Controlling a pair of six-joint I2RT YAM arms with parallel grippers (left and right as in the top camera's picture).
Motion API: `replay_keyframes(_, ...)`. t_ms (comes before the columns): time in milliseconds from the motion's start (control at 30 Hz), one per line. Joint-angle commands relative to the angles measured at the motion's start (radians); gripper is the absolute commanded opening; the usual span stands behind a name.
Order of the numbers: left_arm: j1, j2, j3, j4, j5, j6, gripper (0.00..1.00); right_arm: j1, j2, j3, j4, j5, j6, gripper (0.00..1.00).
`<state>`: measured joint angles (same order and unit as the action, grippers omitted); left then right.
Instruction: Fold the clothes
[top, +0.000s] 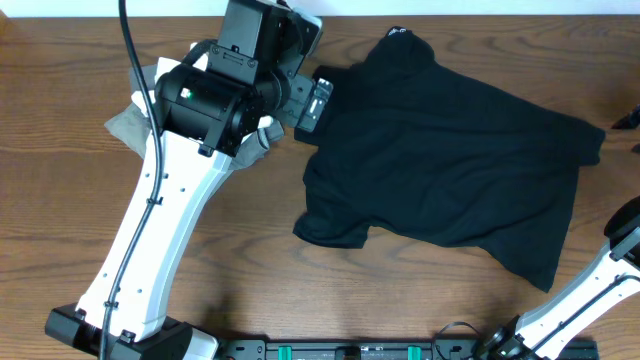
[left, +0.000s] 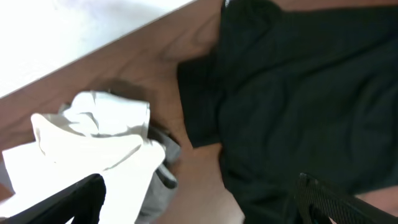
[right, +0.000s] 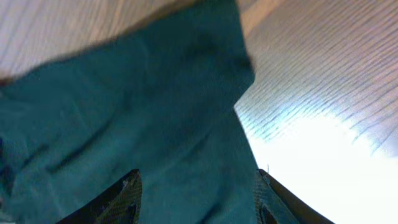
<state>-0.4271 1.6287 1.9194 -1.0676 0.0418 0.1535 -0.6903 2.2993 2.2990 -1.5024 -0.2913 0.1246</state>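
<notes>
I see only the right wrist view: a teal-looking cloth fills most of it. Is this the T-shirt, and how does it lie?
Observer: Yes; overhead it is the black T-shirt, spread but wrinkled on the table, not yet folded.
Operator: Where is the left gripper?
Observer: The left gripper is at the shirt's left edge, fingers apart.
Operator: Are there other clothes?
Observer: White and grey garments lie bunched left of the shirt, partly under the left arm.

I am working at a robotics lab bench; a wood-grain tabletop (top: 60, 220) is meeting a bare white wall (left: 74, 31); a black rail (top: 340, 350) is running along its near edge.
</notes>
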Motion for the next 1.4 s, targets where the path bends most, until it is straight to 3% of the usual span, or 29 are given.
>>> replay_keyframes(0,0.003,0.000,0.016,-0.024,-0.008,-0.006,0.98,0.024,-0.006,0.008,0.000,-0.027,-0.036,0.57)
replay_keyframes(133,0.003,0.000,0.016,-0.034,-0.008,-0.006,0.98,0.064,-0.006,-0.003,0.024,-0.032,-0.036,0.41)
replay_keyframes(400,0.003,0.000,0.016,-0.072,-0.008,-0.006,0.98,0.201,-0.006,-0.151,-0.038,0.055,-0.037,0.45)
replay_keyframes(667,0.005,0.000,0.016,-0.186,-0.009,-0.006,0.98,0.282,-0.032,-0.252,-0.054,-0.108,-0.211,0.47)
replay_keyframes(900,0.005,0.000,0.016,-0.229,-0.008,-0.010,0.98,0.352,-0.282,-0.252,-0.053,-0.108,-0.208,0.53)
replay_keyframes(1100,0.005,0.000,0.016,-0.231,-0.008,-0.016,0.98,0.441,-0.579,-0.275,-0.022,0.071,-0.097,0.56)
replay_keyframes(1267,0.005,0.000,0.016,-0.269,-0.008,-0.050,0.98,0.553,-0.785,-0.467,-0.016,0.287,0.094,0.69)
replay_keyframes(1367,0.005,0.000,0.014,-0.312,-0.008,-0.084,0.98,0.572,-0.869,-0.671,0.005,0.290,0.179,0.75)
